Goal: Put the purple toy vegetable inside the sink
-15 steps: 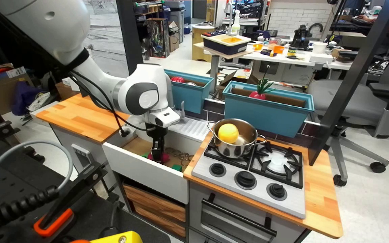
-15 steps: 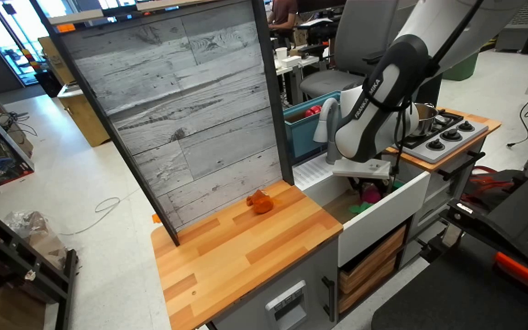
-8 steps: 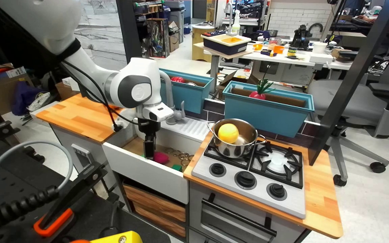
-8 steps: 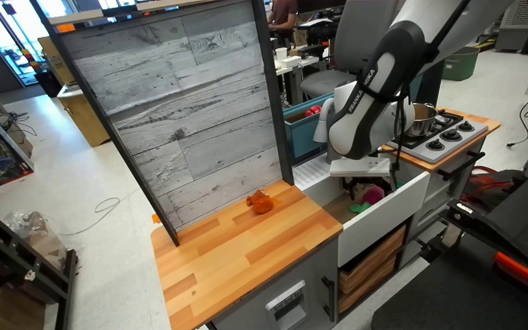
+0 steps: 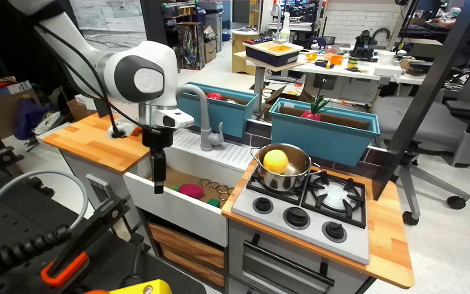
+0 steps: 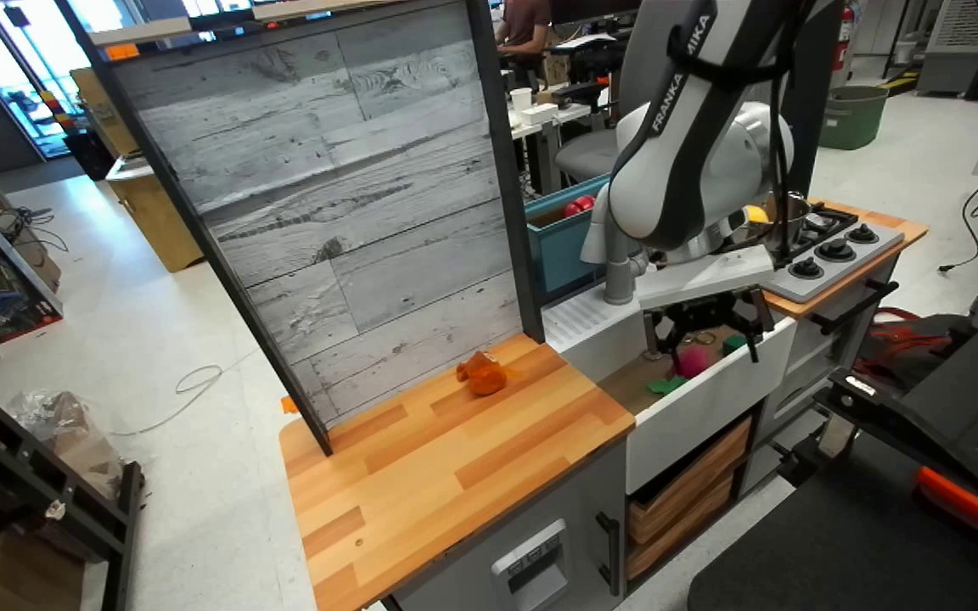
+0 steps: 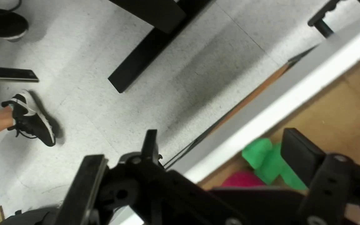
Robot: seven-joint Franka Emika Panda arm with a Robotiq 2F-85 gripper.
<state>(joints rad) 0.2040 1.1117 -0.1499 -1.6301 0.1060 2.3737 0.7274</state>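
Note:
The purple toy vegetable (image 5: 191, 190) lies on the floor of the white sink (image 5: 174, 213), near the inner side of the front wall. It shows in both exterior views (image 6: 694, 362), and partly in the wrist view (image 7: 242, 180), where the gripper body hides its lower part. Green leaf-like pieces (image 7: 266, 164) lie beside it. My gripper (image 5: 158, 190) is open and holds nothing. It hangs above the sink near the front wall, to one side of the toy and apart from it. The fingers stand wide apart in the wrist view (image 7: 222, 139), with the sink rim (image 7: 248, 134) between them.
A green block (image 5: 213, 202) and several metal rings (image 5: 218, 188) lie in the sink. The tap (image 5: 206, 118) stands behind it. A pot (image 5: 282, 179) with a yellow toy (image 5: 276, 161) sits on the stove. An orange toy (image 6: 484, 373) lies on the wooden counter. Teal bins (image 5: 324, 130) hang behind.
The gripper has risen from over the purple toy and moved away from it, toward the sink's front wall. The toy stays on the sink floor and shows more fully now.

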